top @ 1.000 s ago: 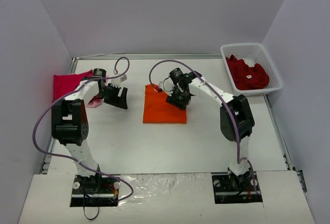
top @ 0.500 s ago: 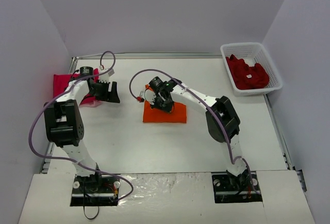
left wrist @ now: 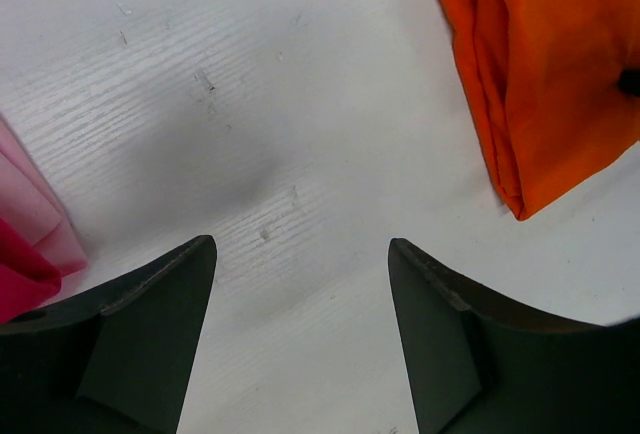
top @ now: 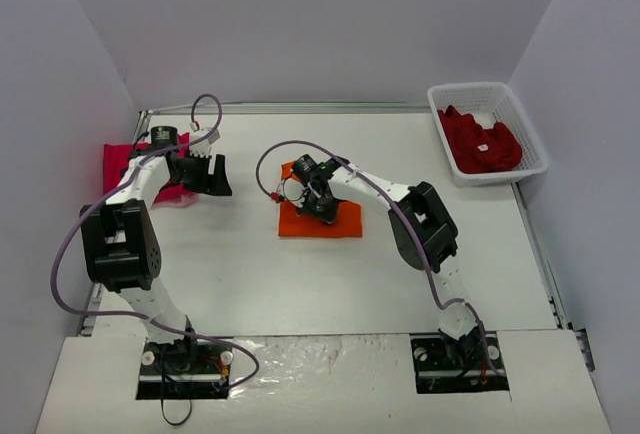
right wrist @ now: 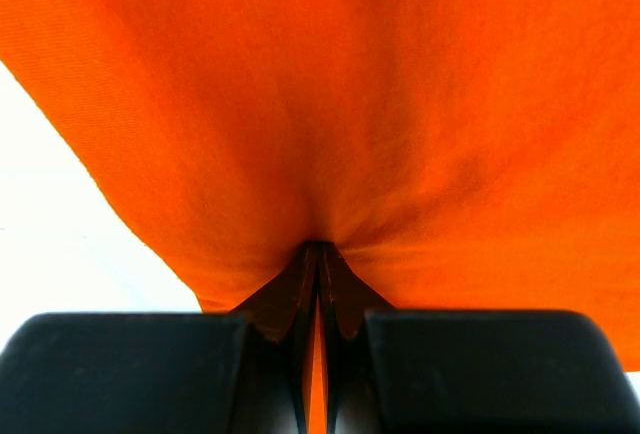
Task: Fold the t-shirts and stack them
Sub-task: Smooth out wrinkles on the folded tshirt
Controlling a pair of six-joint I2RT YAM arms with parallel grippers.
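Note:
The bright orange t-shirt [top: 340, 222] lies folded in the middle of the table. My right gripper [top: 316, 202] is down on its middle, shut on a pinch of the orange cloth [right wrist: 400, 104], which fills the right wrist view around the gripper [right wrist: 320, 250]. My left gripper [top: 214, 176] hovers open over bare table, between the orange shirt [left wrist: 550, 74] and the pink ones, with nothing between its fingers [left wrist: 160, 304]. A magenta-pink t-shirt [top: 120, 164] lies at the far left with a pale pink one [left wrist: 30, 209] beside it. Dark red t-shirts [top: 482, 144] fill the basket.
The white lattice basket [top: 530, 129] stands at the back right corner against the wall. Grey walls close the table on three sides. Both arms' cables [top: 215, 106] loop above the table.
The right gripper shut on the orange t-shirt and moved left and nearer. The left arm swung left toward the pink shirts, still open.

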